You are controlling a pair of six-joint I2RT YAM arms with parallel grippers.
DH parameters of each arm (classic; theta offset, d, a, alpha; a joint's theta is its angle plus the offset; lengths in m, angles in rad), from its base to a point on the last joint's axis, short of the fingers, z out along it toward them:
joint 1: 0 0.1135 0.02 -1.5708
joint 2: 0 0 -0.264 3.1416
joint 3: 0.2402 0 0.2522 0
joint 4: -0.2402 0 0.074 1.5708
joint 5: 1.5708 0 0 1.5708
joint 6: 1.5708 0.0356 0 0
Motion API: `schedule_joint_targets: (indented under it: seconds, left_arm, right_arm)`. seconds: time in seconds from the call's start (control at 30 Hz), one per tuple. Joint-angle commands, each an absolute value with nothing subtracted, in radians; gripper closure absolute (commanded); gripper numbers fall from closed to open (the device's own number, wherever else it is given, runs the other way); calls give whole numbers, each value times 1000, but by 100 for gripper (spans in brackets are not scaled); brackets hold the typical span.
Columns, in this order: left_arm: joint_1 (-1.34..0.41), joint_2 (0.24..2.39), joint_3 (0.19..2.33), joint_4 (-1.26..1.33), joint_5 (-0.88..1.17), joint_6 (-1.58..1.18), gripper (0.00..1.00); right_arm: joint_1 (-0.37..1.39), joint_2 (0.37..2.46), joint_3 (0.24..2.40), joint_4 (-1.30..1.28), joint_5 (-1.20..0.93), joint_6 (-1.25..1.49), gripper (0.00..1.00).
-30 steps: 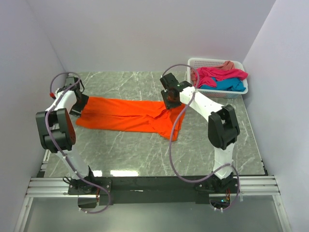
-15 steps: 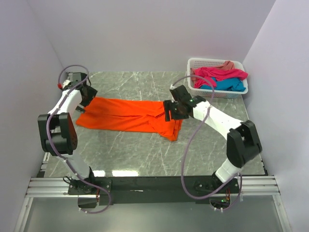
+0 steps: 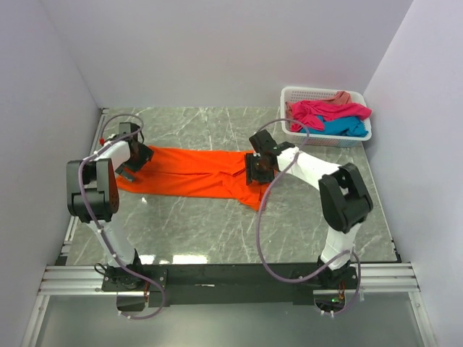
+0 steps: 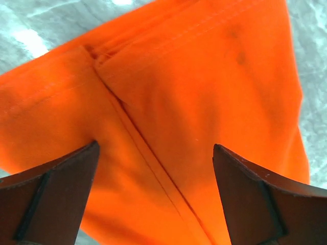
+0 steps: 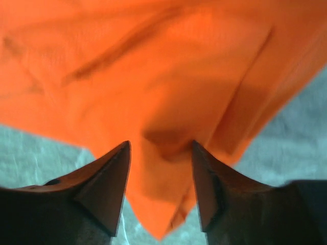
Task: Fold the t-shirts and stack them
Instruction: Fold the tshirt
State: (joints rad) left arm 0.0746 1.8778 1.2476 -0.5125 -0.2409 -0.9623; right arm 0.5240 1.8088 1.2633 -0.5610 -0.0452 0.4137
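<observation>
Orange t-shirt (image 3: 195, 172) still outstretched | left fingers (image 4: 51, 199) moved inward, spread | right fingers (image 5: 102, 189) apart

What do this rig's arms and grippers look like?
Both the left arm and right arm have white links with bulky black joints, each carrying a looping mauve cable. The left gripper and right gripper have dark, wedge-shaped fingers.

Soft matt cloth on orange t-shirt (image 3: 195, 173), lightly creased, raised stitched seams. Same matt cloth on magenta t-shirt (image 3: 325, 112), turquoise t-shirt (image 3: 346, 129) and salmon t-shirt (image 3: 341, 96). White slotted plastic for basket (image 3: 293, 94), slight sheen. Grey marble-look table (image 3: 217, 224), smooth, glossy, glare patches near front. Bare silvery metal on front rail (image 3: 231, 273). Dark, matt, smooth fingers (image 4: 56, 194) on left gripper (image 4: 155, 148).
</observation>
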Motion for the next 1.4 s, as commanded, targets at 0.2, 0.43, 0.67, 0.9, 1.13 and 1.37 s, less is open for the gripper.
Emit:
schedule_joint_targets:
  seconds: [0.2,0.43,0.67,0.9,1.13,1.37]
  left_arm:
    - [68,1715,942,-524,-215,-1025,1]
    - [-89,1459,662,-629,-216,-1138,0]
    - [-276,1298,557,-716,-97,-1194,1]
    - [-413,1114,629,-877,-116,-1200,1]
    - [-396,1135,830,-884,-325,-1083,1]
    - [-290,1412,864,-795,-261,-963,0]
  right_arm:
    - [442,2066,1569,-629,-46,394,49]
    - [411,2325,1920,-696,-146,379,47]
    - [413,2609,2446,-773,-308,259,41]
    - [403,2402,2310,-551,-256,167,26]
    - [408,2131,1930,-529,-132,274,21]
    - [428,1970,1545,-405,-203,338,21]
